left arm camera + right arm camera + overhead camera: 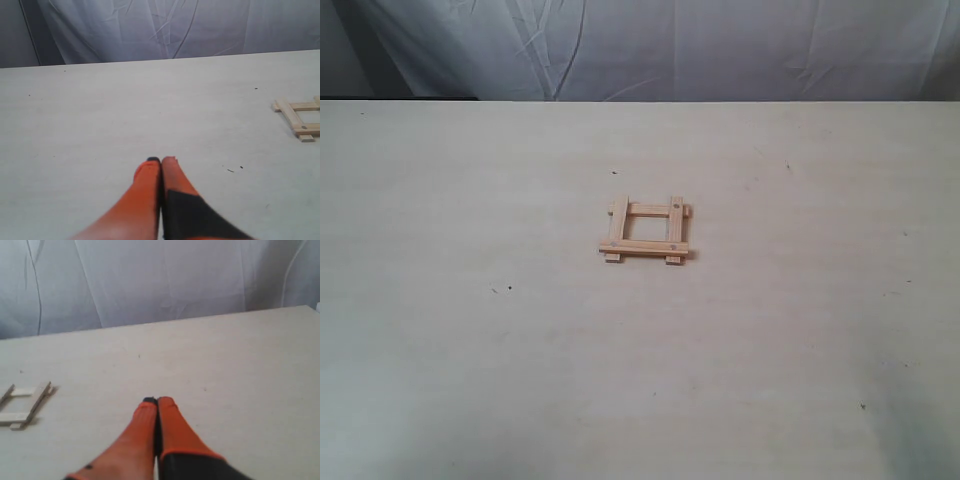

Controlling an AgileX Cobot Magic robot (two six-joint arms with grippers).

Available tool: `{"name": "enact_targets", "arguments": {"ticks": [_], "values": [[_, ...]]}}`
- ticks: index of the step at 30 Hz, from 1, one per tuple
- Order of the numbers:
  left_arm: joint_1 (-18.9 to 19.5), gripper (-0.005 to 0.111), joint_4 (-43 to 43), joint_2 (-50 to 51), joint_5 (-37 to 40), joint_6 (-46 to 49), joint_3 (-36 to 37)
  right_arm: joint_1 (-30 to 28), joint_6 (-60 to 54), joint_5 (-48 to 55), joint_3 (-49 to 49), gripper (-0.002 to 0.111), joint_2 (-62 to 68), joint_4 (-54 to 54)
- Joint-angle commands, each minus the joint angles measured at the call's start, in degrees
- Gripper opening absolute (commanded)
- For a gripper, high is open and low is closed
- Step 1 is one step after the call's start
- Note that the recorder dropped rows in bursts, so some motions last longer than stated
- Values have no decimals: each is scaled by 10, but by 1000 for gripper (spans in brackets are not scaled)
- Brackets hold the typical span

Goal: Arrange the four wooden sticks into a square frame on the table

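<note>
The four wooden sticks lie as a small square frame in the middle of the table, ends jutting past the corners like a hash sign. Part of the square frame shows at the edge of the left wrist view, and part of the frame at the edge of the right wrist view. My left gripper is shut, orange fingers pressed together with nothing between them, well away from the frame. My right gripper is shut and empty too, also apart from it. Neither arm appears in the exterior view.
A wrinkled grey-white cloth backdrop hangs behind the table's far edge. A few tiny dark specks dot the pale tabletop. Nothing else stands on it.
</note>
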Motion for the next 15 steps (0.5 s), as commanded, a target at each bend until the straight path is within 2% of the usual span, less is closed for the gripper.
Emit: {"name": "enact_targets", "arguments": {"ticks": [1, 15], "values": [[0, 0, -3, -3, -9, -1, 2, -4, -2, 31, 1, -1, -4, -32], [0, 0, -3, -3, -8, 0, 2, -4, -2, 31, 1, -1, -4, -29]]}}
